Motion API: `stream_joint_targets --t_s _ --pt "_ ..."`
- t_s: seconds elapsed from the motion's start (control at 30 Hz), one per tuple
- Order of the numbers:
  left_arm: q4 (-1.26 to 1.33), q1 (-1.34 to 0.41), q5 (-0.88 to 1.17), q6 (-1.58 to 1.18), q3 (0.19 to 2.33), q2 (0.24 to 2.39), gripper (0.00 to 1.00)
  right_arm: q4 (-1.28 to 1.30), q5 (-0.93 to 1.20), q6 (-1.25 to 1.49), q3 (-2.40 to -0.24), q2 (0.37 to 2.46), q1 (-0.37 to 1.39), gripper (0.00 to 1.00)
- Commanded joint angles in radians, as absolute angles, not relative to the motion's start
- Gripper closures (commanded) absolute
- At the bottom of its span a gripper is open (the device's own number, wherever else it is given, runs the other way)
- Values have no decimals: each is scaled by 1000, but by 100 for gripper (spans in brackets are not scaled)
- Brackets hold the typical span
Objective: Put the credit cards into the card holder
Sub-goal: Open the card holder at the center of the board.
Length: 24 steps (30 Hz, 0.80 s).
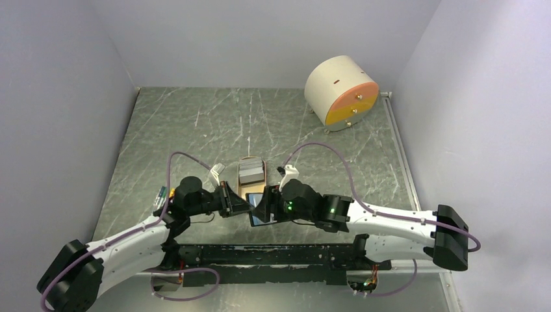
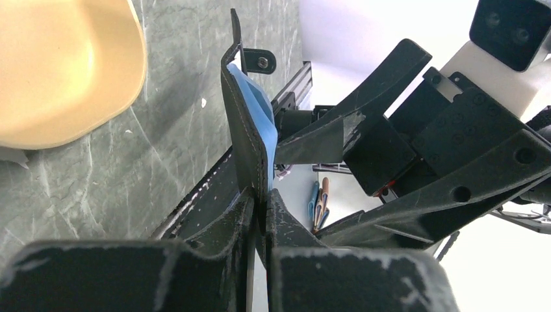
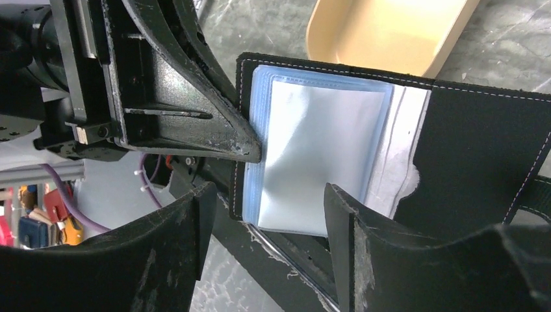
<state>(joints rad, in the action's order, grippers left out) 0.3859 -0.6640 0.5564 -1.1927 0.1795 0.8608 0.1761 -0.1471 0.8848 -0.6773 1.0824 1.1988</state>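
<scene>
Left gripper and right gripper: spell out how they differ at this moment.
The left gripper is shut, clamped on the edge of the card holder; the right gripper stands open and holds nothing. The left gripper holds the card holder up on edge; the right gripper only faces its clear inner pockets, with one finger seemingly touching them. Both meet at the card holder, beside the tan tray.

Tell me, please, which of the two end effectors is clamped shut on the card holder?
The left end effector: its fingers pinch the card holder by its edge, whereas the right end effector has its fingers standing apart.
</scene>
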Motion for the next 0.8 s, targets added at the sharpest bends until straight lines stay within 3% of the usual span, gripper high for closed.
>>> stream_joint_targets --t_s 0.0,0.13,0.33,0.77 --pt "479 -669 593 -1218 175 859 91 142 -179 863 -657 1096 1216 37" --pt "483 -669 592 -1224 170 847 91 154 -204 865 -631 1099 1220 41" --pt "480 -669 595 -1220 181 847 91 90 -157 862 -602 1122 1220 37" --pt "381 -669 600 -1158 210 907 91 191 -238 899 -572 1051 1219 40"
